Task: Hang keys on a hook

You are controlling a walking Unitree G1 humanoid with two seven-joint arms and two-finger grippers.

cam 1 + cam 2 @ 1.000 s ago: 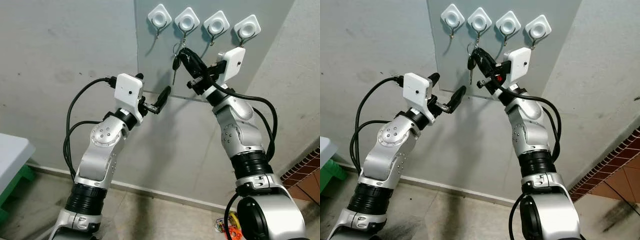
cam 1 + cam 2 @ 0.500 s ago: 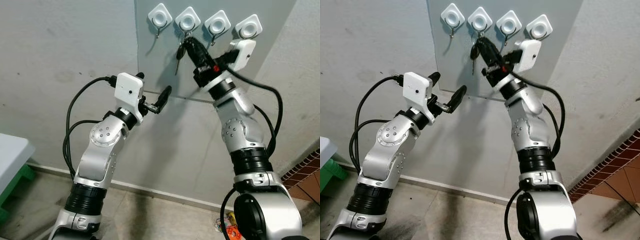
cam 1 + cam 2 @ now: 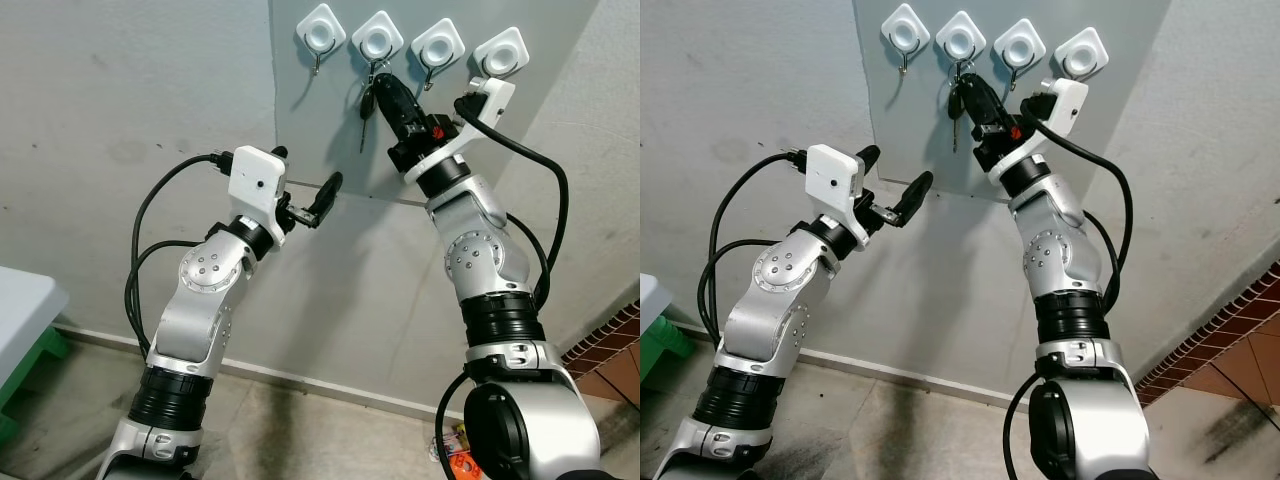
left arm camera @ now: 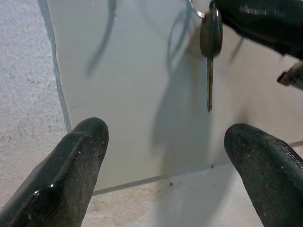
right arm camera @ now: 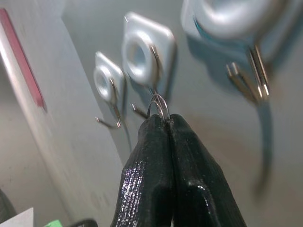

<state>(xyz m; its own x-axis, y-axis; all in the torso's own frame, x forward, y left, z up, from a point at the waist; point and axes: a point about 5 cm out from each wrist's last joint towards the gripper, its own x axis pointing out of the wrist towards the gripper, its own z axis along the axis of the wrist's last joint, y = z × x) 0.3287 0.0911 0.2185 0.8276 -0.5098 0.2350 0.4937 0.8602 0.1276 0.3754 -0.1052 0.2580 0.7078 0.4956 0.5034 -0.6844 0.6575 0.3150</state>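
Keys [image 3: 367, 105]: dark-headed key with a slim metal blade hanging straight down from a thin silver ring [image 5: 158, 105]. Ring is pinched between the closed fingers of the right gripper [image 3: 383, 85], held up just below the second hook [image 3: 376, 40] from the left in a row of four white, diamond-shaped hooks along the top edge of the grey wall panel [image 3: 320, 130]. Whether the ring sits over the hook's wire: cannot tell.

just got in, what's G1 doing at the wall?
Hanging keys. The right tool is shut on the key ring, held up at the second hook from the left in a row of four white hooks; the key dangles below. Whether the ring is over the hook yet is unclear. The left tool is open, lower on the wall, holding nothing.
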